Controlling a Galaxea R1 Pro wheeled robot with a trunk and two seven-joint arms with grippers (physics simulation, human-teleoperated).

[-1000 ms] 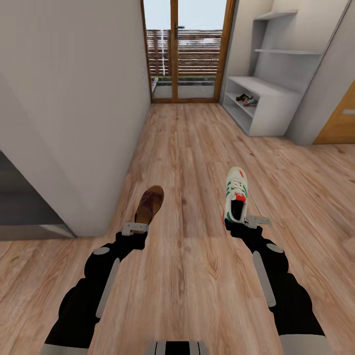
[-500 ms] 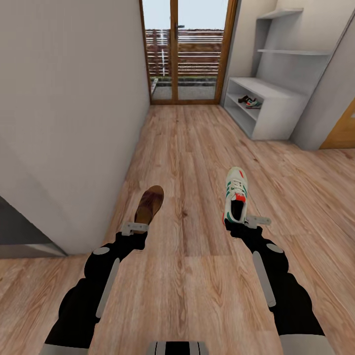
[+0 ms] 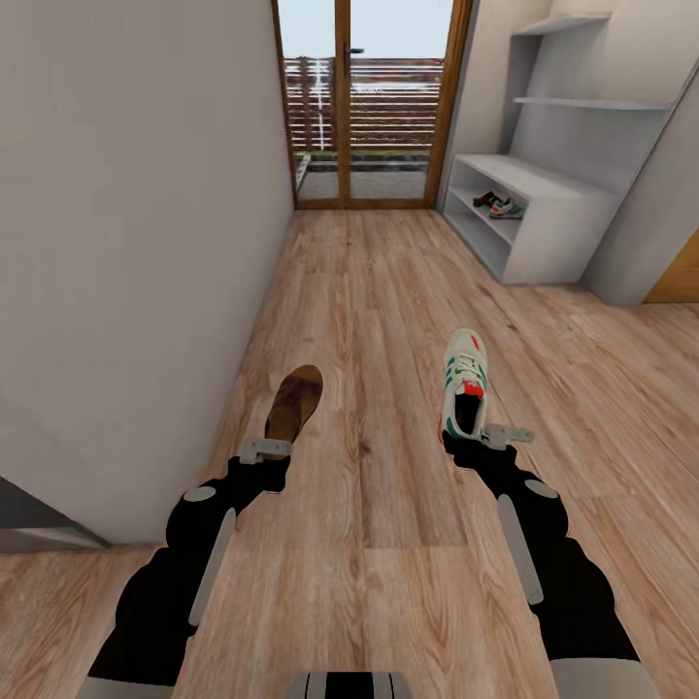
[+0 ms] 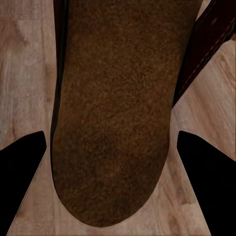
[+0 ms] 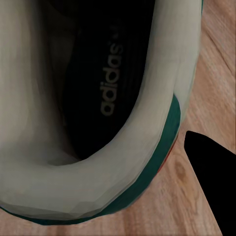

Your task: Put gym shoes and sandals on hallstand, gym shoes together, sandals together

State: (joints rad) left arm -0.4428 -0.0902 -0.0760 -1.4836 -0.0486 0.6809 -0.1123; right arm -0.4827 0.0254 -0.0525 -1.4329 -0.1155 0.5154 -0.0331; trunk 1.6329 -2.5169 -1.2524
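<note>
A dark brown sandal (image 3: 294,403) hangs over the corridor floor (image 3: 369,291) with my left gripper (image 3: 267,449) shut on its heel end. In the left wrist view the sandal's tan footbed (image 4: 113,113) lies between the two dark fingers (image 4: 22,182). My right gripper (image 3: 485,437) is shut on the heel of a white gym shoe (image 3: 463,383) with green stripes, and the shoe's collar (image 5: 98,98) sits beside one finger (image 5: 211,172). The grey hallstand (image 3: 544,189) stands far right. The shelf beneath its top holds a second gym shoe (image 3: 506,208) with a dark sandal (image 3: 484,200) beside it.
A pale wall (image 3: 146,194) runs close along my left. A glass door with a wooden frame (image 3: 364,97) ends the corridor. Two stepped grey wall shelves (image 3: 582,102) hang above the hallstand. An orange wooden door (image 3: 680,277) sits at the right edge.
The whole view has shifted: the left wall has slid back and the hallstand sits a little further right. Both arms hold their shoes in the same pose.
</note>
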